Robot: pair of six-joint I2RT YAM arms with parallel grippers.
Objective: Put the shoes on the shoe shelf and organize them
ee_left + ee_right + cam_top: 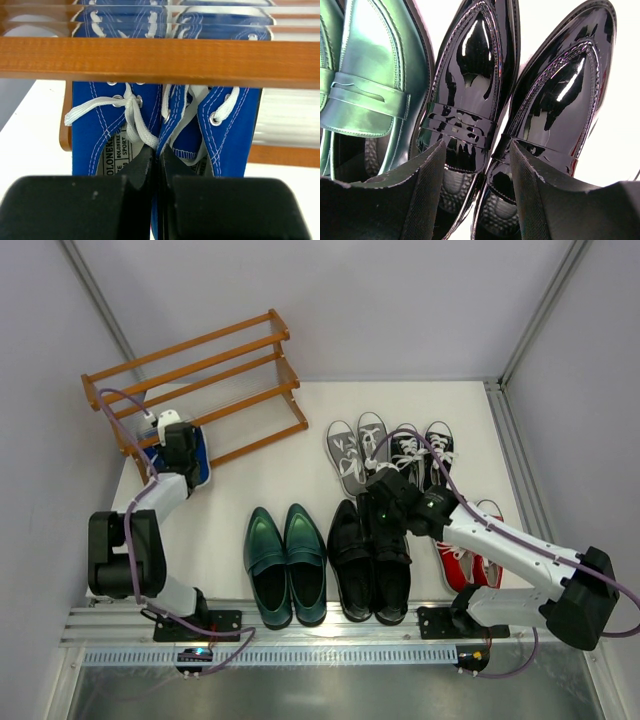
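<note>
- left gripper point(157, 152): jaws pressed together, pinching the two inner collars of the blue sneakers point(165, 125) so both shoes move as one pair.
- Blue sneakers: toes pushed under a front rail point(160, 60) of the shoe shelf point(215, 360). Heels stick out toward the arm. They sit at the shelf's left end on the lowest tier. Cannot tell if they are fully seated.
- Holding at the heel end makes sense: the toes go in first and the fingers stay outside the rails.
- right gripper point(476, 150): jaws spread, nothing pinched. It hangs low over the front half of the black leather loafers point(520, 100).
- The left finger is beside the gap toward the dark green loafers point(365, 85), the right finger over the other loafer's opening. Judgement: it is lining up to pinch the inner collars the same way.
- Shelf contents: only the blue pair shows. No other shoes appear on the upper tiers in the top view.
- On the table point(250, 480), not shelved:
  - green loafers and black loafers side by side near the arm bases
  - grey sneakers point(358, 450) and black-and-white lace-up sneakers point(422, 452) behind them
  - red sneakers point(470, 555) partly under the right arm
- Progress judgement: early, first pair going in, five pairs left.
</note>
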